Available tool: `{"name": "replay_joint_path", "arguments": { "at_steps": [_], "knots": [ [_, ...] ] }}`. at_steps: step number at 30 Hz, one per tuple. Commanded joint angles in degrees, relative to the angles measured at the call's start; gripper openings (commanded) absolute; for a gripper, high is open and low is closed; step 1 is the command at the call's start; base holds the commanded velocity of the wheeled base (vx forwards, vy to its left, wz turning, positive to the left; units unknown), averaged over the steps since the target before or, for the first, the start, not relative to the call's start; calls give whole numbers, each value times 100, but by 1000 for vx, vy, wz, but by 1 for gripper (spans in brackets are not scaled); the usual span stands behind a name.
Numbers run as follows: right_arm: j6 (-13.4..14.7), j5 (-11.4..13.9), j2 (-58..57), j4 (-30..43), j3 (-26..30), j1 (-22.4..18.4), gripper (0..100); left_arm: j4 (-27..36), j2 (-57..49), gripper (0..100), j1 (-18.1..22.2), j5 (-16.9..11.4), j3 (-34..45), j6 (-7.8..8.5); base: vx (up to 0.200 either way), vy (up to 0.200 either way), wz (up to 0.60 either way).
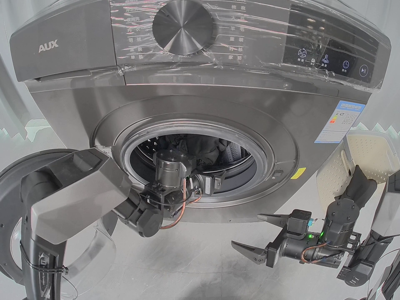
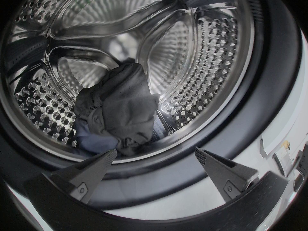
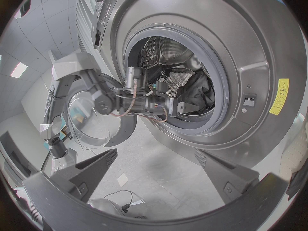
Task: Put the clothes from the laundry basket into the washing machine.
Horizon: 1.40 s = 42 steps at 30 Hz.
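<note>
Dark clothes (image 2: pixel 118 106), shapeless heap in washing machine (image 2: pixel 205 64), just beyond spread left claw (image 2: pixel 154 150)

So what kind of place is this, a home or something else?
Likely a lab or test space set up for laundry, not a home: a front-loading washing machine with plastic film on its panel, a laundry basket beside it, a panelled office-style ceiling.

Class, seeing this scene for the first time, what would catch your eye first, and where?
The big grey washing machine stands straight ahead, its round door open. A bundle of dark clothes lies in the shiny drum, with the left gripper open at the drum's mouth. The right gripper hangs open lower right, near the cream laundry basket.
</note>
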Motion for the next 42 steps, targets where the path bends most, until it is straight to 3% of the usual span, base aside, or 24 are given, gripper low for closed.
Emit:
{"name": "replay_joint_path", "arguments": {
  "at_steps": [1, 2, 3, 12, 18, 23, 26, 29, 34, 37, 39, 40, 42],
  "knots": [
    [1, 4, -78, -2, 56, -43, 100, -471, -1006, 100, -408, -42, 1295, 109, 0, 0, 0],
    [1, 4, -78, -2, 56, -43, 100, -471, -1006, 100, -408, -42, 1295, 109, 0, 0, 0],
    [1, 4, -184, -2, 135, -60, 100, -778, -1322, 100, -558, -42, 1857, 100, 0, 0, 0],
    [36, -40, -984, -2, 522, -69, 100, -2088, -2729, 100, -1191, 20, 4388, -5, 0, 0, 0],
    [45, -110, -1572, -2, 689, -96, 100, -2888, -3520, 100, -1199, 28, 5487, -181, 0, 0, 0],
    [98, -655, -2372, 86, 944, -104, 100, -3318, -3898, 100, -1059, 406, 6164, -216, 0, 0, 0],
    [221, -796, -2618, 227, 1023, -219, 100, -3318, -4214, 100, -1059, 538, 6304, -216, 0, 0, 0],
    [212, -849, -2908, 499, 1023, -605, 100, -3309, -4478, 100, -1050, 556, 6401, -164, -200, 0, 0],
    [168, -866, -3603, 1396, 1023, -966, 100, -3230, -4987, 100, -892, 608, 6568, 56, -200, 0, 0],
    [124, -858, -4464, 2582, 1023, -1168, 100, -2958, -5523, 100, -532, 608, 6621, 162, -200, 0, 0],
    [115, -849, -4684, 2864, 1023, -1229, 100, -2808, -5717, 100, -435, 608, 6621, 197, -200, 0, 0],
    [115, -831, -5150, 3461, 1023, -1423, 100, -2395, -6165, 100, -321, 573, 6621, 267, -200, 0, 0],
    [107, -822, -5598, 3901, 1023, -1590, 100, -1930, -6605, 100, -321, 591, 6612, 276, -200, 0, 0]
  ]
}}
